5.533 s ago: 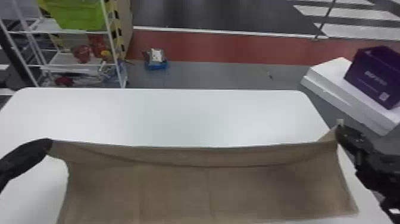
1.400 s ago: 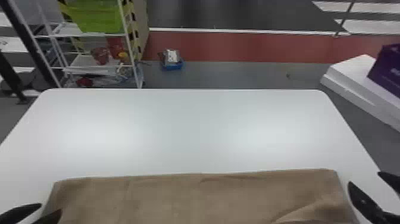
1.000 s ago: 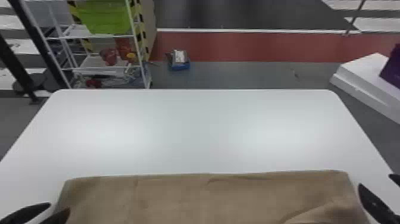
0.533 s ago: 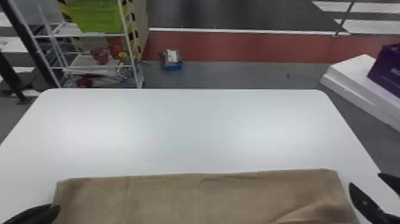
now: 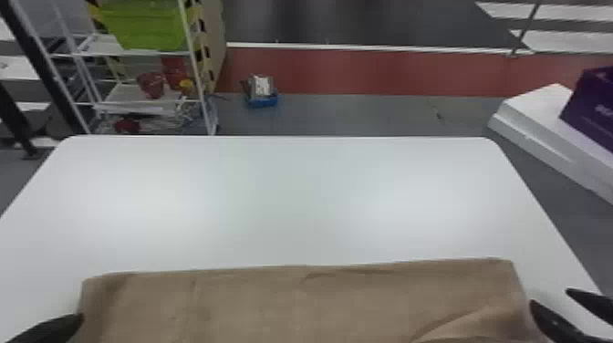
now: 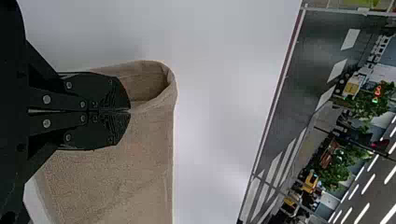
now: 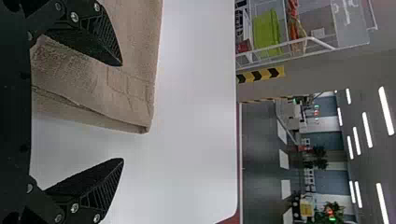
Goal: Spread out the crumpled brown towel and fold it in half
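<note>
Brown towel: you have the brown towel [image 5: 310, 305] laid out along the near part of the white table [image 5: 310, 200], with soft creases near its right end
Towel's near part: cut off from you by the head view's bottom edge
Left end: the towel curls into an open loop in the left wrist view; the left gripper [image 5: 75, 323] hides part of it, its fingers pressed together on the towel's edge
Right end: your right gripper [image 5: 549, 296] stands wide apart with nothing between its fingers, one over the towel, the other over bare table; you cannot tell whether it touches the cloth
Table room: white surface runs from the towel's far edge to the table's rounded far corners, with narrower strips beside both ends
Beyond the table: wire rack [image 5: 194, 68] at far left, purple box [image 5: 593, 107] off the right side
</note>
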